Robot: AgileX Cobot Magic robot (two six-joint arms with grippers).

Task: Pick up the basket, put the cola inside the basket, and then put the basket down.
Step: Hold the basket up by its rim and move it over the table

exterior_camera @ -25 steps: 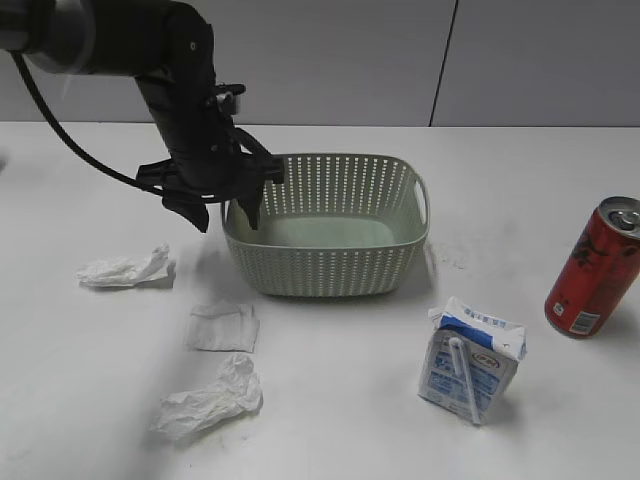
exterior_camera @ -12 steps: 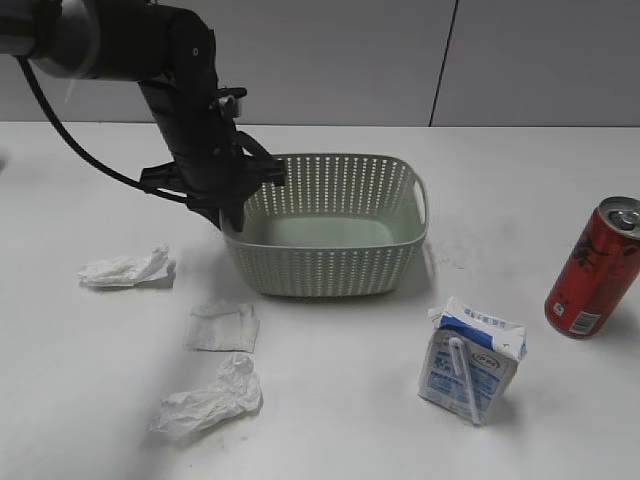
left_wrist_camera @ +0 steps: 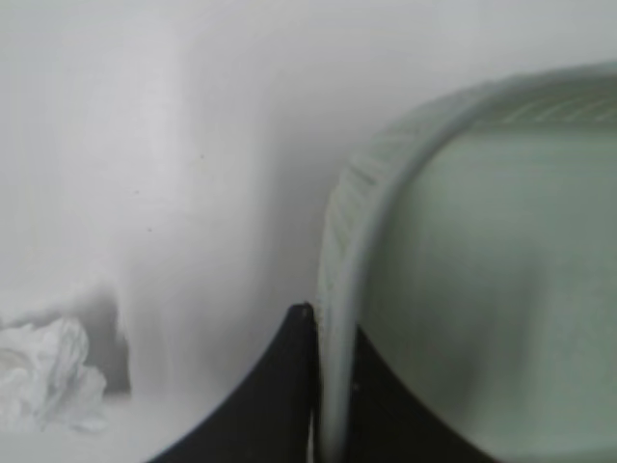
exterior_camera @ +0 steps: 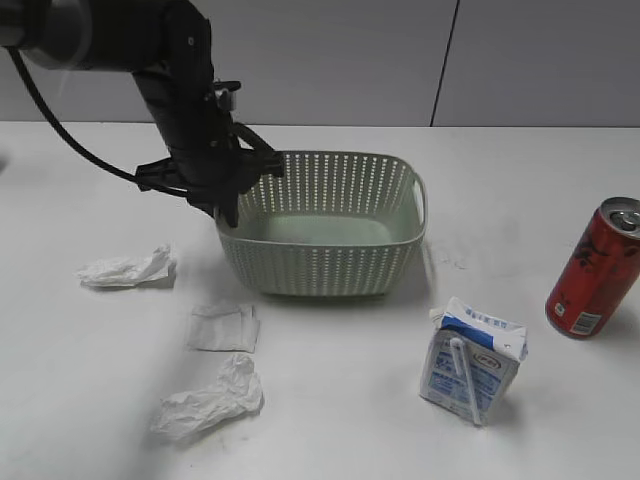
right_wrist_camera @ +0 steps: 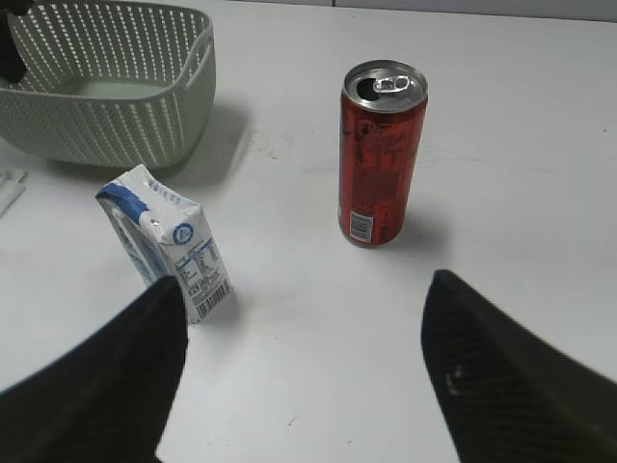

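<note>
Nearest the exterior camera, a crumpled tissue (exterior_camera: 208, 401) is lying on the white tabletop (exterior_camera: 330, 420), with a blue-and-white milk carton (exterior_camera: 472, 361) standing off to its right, straw (exterior_camera: 464, 378) taped to its front. A flat tissue (exterior_camera: 223, 327) is sitting just behind the crumpled one, and a third tissue (exterior_camera: 127, 268) is resting farther left. Over at the right edge the cola (exterior_camera: 592, 266) is standing upright, top already opened, well apart from everything else. The right end effector (right_wrist_camera: 299, 371) is hovering spread wide, holding nothing, its two dark fingers (right_wrist_camera: 501, 371) framing the cola and carton from above. Farther back, in the middle, the basket (exterior_camera: 322, 224) is sitting with nothing inside it. The left end effector (exterior_camera: 232, 189) is pinching the basket's left rim, one finger (left_wrist_camera: 270, 391) outside the wall and one inside.
</note>
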